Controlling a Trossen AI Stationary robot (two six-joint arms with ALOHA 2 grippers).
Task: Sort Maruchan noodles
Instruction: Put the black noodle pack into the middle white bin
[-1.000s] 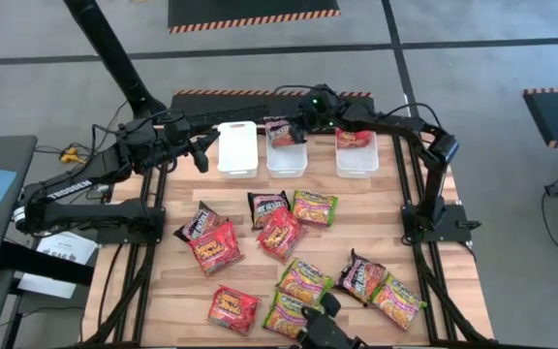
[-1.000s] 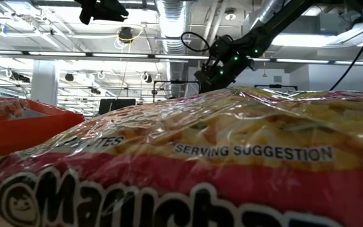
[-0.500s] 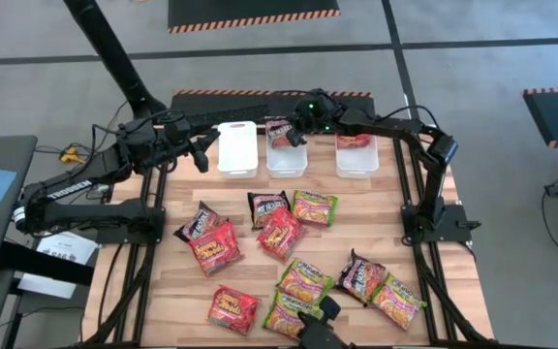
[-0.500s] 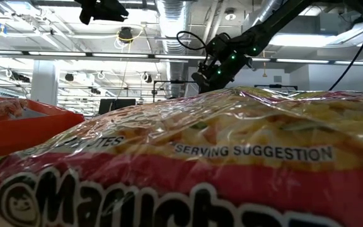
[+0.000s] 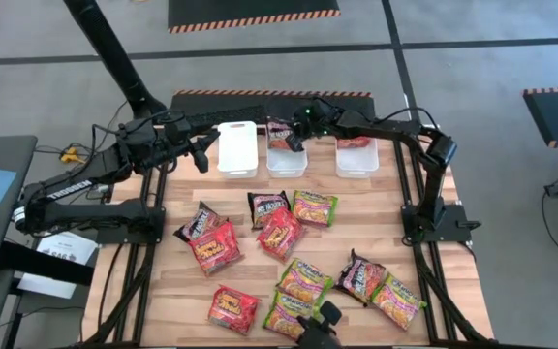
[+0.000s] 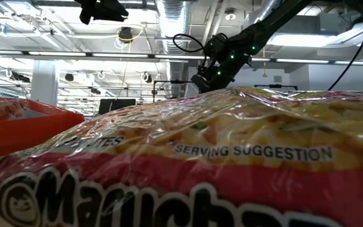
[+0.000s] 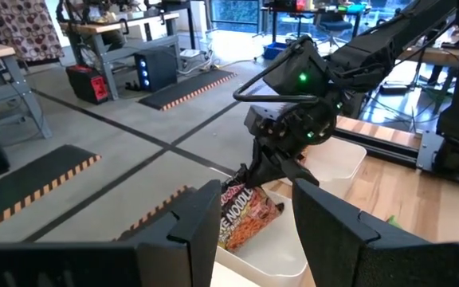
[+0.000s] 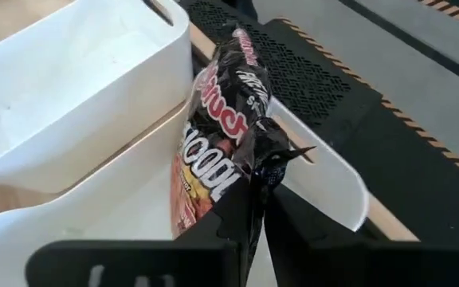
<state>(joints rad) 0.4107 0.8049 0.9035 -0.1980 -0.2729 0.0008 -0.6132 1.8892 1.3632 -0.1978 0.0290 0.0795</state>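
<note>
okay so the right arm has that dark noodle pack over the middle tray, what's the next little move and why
Probably open the fingers and let go. The right gripper pinches the dark packet by one edge, with the packet already hanging into the middle tray, so releasing should drop it inside.

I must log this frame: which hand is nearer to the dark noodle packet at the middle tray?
Right. The right hand pinches the dark noodle packet over the middle tray; the left hand waits beyond the neighbouring tray.

Low view: near packet [image 6: 232,157] fills frame, hides surface, trays. High view: bottom-edge green packet [image 5: 289,315] partly behind camera mount [image 5: 320,328].
</note>
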